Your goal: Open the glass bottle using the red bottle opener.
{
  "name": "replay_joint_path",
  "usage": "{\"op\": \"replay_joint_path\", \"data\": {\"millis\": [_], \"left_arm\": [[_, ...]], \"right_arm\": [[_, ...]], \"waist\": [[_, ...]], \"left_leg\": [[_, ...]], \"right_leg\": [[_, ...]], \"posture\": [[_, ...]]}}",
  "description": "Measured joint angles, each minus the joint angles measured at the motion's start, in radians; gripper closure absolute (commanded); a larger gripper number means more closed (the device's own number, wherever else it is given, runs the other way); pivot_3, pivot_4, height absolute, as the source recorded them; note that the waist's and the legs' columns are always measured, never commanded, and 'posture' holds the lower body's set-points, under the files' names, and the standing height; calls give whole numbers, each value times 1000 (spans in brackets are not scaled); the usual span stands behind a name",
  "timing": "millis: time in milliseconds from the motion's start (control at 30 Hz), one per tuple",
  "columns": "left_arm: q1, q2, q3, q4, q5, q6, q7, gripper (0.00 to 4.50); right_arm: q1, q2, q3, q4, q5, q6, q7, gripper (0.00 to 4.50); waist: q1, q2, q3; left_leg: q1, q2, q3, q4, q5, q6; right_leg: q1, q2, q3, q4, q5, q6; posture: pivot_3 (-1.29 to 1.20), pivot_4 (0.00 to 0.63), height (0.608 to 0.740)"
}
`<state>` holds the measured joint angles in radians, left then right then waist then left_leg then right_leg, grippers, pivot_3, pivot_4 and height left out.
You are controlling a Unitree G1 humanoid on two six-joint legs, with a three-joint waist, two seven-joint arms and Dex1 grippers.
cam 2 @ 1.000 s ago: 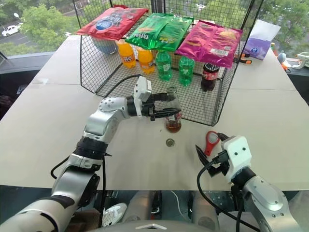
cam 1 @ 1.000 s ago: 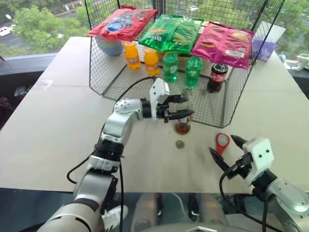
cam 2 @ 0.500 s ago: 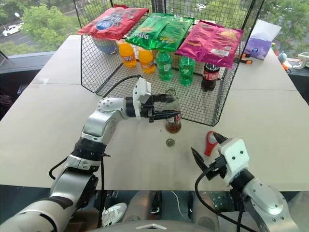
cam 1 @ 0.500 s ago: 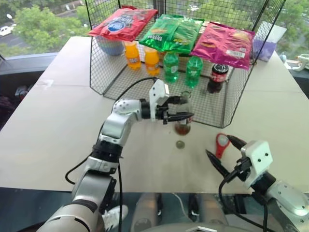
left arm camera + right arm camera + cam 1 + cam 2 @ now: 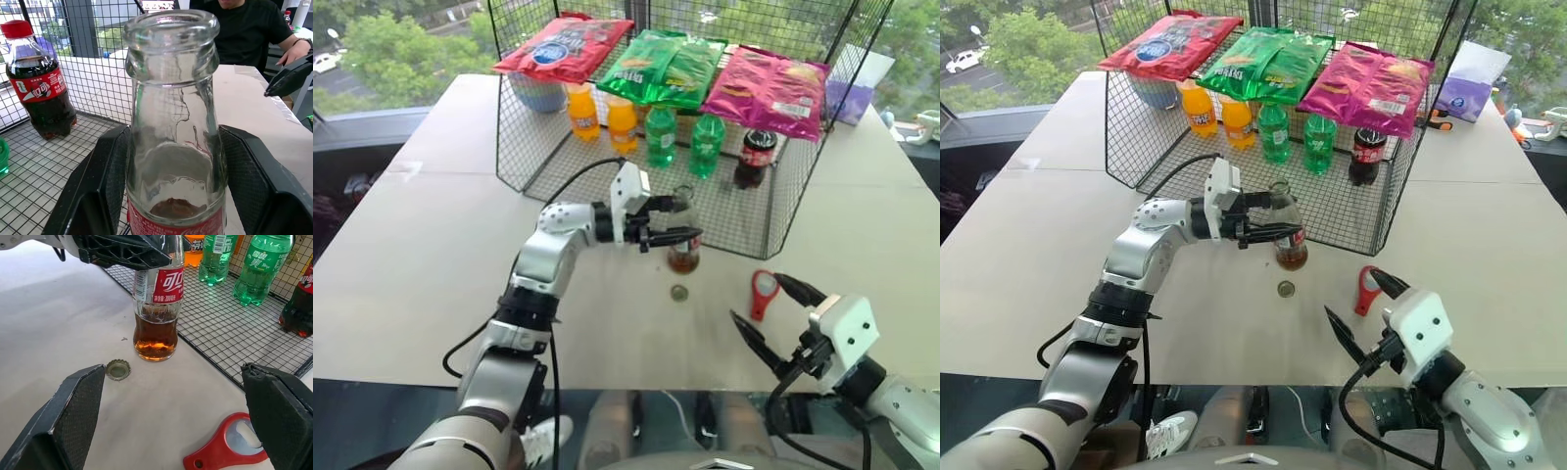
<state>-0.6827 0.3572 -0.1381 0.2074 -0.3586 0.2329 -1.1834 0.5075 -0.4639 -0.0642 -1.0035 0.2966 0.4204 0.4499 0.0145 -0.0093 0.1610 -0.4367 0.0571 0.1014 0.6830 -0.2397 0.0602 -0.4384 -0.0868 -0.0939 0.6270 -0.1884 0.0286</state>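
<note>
One relation governs: the red bottle opener [image 5: 764,291] lies flat on the bench right of the glass bottle [image 5: 683,235], clamped in the left tool [image 5: 677,219], nearer the empty, wide-apart right tool [image 5: 769,315].

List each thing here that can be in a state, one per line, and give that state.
glass bottle: upright, uncapped, part full
bottle cap: off, lying on the table
red bottle opener: flat on the table, not held
left gripper: shut on the glass bottle
right gripper: open, empty
cola bottle: upright, capped
</note>
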Motion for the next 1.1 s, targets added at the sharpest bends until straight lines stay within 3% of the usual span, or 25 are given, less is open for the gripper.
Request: {"op": "replay_joint_path", "data": {"millis": [67, 133, 867, 1100], "left_arm": [[5, 0, -1, 1, -2, 8, -13, 919], [22, -2, -10, 3, -2, 16, -22, 21], [22, 7, -8, 6, -3, 22, -31, 21], [153, 100, 55, -48, -50, 48, -43, 21]], "right_arm": [[4, -2, -3, 0, 0, -7, -2, 0], [5, -2, -8, 0, 0, -7, -6, 0], [-22, -3, -13, 0, 0, 11, -20, 0], [36, -6, -70, 0, 6, 8, -12, 0]], "waist": [[0, 0, 0], [0, 0, 0], [0, 0, 0], [-2, 0, 0]], "left_leg": [[0, 0, 0, 0, 0, 0], [0, 0, 0, 0, 0, 0], [0, 0, 0, 1, 0, 0], [0, 1, 0, 0, 0, 0]], "right_leg": [[0, 0, 0, 0, 0, 0], [0, 0, 0, 0, 0, 0], [0, 0, 0, 1, 0, 0], [0, 0, 0, 1, 0, 0]], "posture": [[0, 150, 728], [0, 150, 728], [0, 150, 728], [0, 150, 728]]}}
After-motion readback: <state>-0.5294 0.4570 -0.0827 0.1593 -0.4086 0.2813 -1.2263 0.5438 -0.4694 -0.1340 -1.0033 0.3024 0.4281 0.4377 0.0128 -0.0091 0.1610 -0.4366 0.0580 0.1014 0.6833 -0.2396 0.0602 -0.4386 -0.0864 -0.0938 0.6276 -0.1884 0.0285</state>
